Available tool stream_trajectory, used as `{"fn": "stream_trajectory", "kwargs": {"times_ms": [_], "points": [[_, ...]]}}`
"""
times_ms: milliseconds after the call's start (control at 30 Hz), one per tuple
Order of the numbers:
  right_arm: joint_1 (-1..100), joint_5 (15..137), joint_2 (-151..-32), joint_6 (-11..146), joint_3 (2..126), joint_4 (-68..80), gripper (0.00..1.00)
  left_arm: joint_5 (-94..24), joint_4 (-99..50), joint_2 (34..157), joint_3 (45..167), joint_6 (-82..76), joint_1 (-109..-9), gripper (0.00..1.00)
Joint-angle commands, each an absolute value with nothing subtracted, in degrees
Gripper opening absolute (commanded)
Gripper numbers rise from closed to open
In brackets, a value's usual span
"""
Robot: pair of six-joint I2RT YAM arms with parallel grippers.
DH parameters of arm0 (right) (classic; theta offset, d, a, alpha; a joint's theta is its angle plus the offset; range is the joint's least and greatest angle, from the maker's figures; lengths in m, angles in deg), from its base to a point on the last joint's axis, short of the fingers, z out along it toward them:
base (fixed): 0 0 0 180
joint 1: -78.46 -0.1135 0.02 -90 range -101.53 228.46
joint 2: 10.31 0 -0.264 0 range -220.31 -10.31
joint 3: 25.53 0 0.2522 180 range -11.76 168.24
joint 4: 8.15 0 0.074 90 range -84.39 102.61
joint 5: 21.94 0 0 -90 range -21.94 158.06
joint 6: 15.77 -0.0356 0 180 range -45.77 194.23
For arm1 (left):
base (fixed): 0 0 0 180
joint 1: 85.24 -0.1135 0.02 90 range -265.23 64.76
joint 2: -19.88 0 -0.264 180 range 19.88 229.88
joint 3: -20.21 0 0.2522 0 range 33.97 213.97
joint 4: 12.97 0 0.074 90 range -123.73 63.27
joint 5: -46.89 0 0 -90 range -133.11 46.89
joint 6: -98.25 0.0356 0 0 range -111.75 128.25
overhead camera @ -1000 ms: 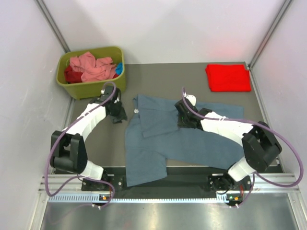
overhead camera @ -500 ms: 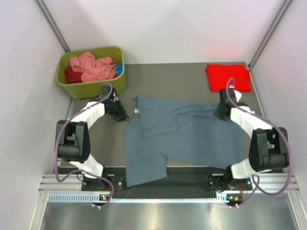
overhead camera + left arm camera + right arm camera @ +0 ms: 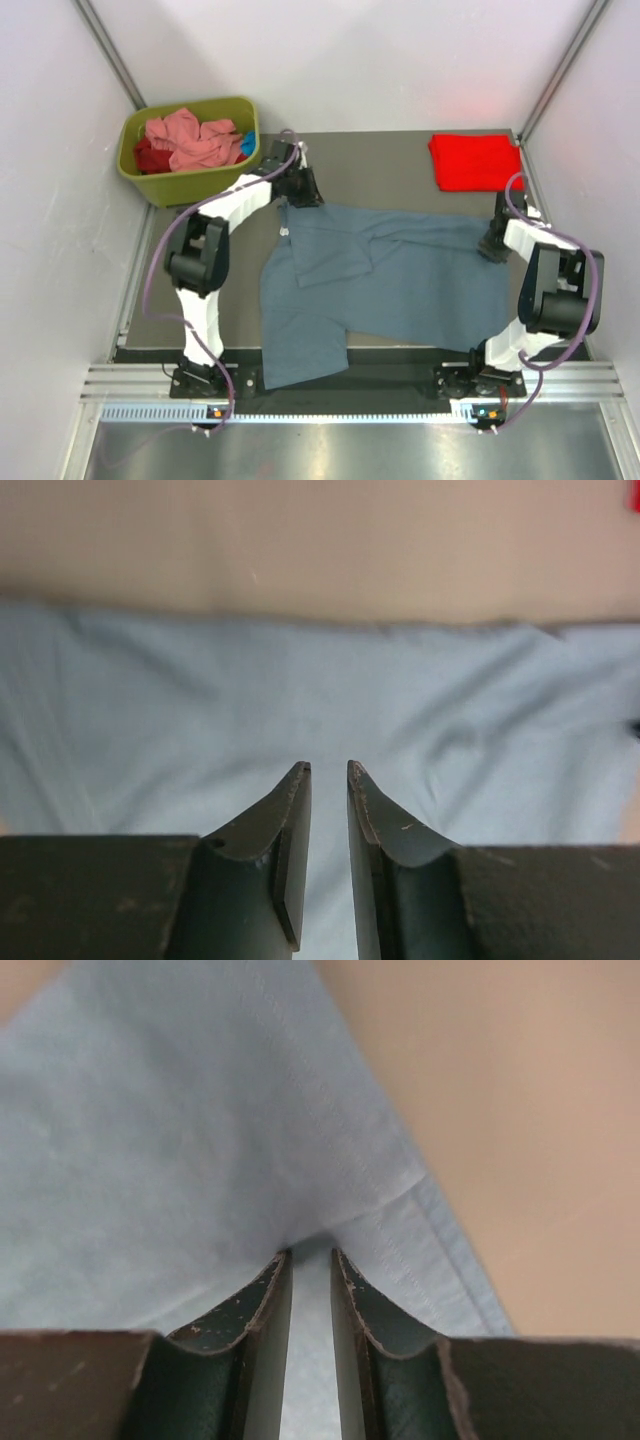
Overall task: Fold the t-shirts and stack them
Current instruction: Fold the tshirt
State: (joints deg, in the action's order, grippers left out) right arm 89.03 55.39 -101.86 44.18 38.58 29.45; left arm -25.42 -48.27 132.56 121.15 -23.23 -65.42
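The slate blue-grey t-shirt lies spread on the table's middle, one sleeve folded inward. My left gripper is at its far left corner; in the left wrist view the jaws stand a narrow gap apart above the cloth, holding nothing. My right gripper is at the shirt's right edge; in the right wrist view the cloth puckers into the jaw tips by the stitched hem. A folded bright red t-shirt lies at the far right.
An olive-green bin at the far left holds crumpled salmon pink and dark red shirts. White walls close in both sides. The shirt's near left part hangs over the table's front edge.
My left gripper swung from the shirt's left side up to its far left corner. My right gripper moved from the shirt's middle out to its right edge. The shirt stayed put.
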Motion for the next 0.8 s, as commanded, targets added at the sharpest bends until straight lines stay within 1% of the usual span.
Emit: {"fn": "stream_trajectory", "kwargs": {"times_ms": [0,33,133,233,400,600,767], "points": [[90.9,51.9,-105.6,46.7,41.1,28.8,0.23,-32.5,-53.9,138.9,129.9,-19.6,-64.9,0.26],[91.4,52.0,-106.2,47.0,41.5,28.9,0.23,-34.2,-55.3,142.3,134.2,-19.2,-64.9,0.26],[93.0,50.6,-108.2,49.1,43.2,29.2,0.23,-39.2,-59.1,147.7,140.3,-17.8,-64.9,0.25],[94.4,49.4,-110.3,49.6,45.8,29.7,0.22,-42.0,-60.0,150.9,142.3,-17.2,-64.9,0.24],[94.6,48.5,-114.4,49.9,49.7,28.6,0.22,-42.6,-58.3,153.1,143.5,-17.2,-64.8,0.24],[95.0,44.7,-119.9,51.5,55.1,28.5,0.22,-42.6,-59.3,157.8,149.5,-16.4,-64.7,0.24],[95.0,44.8,-122.8,52.9,60.4,28.9,0.22,-41.6,-57.2,160.1,152.4,-14.9,-64.7,0.24]]}}
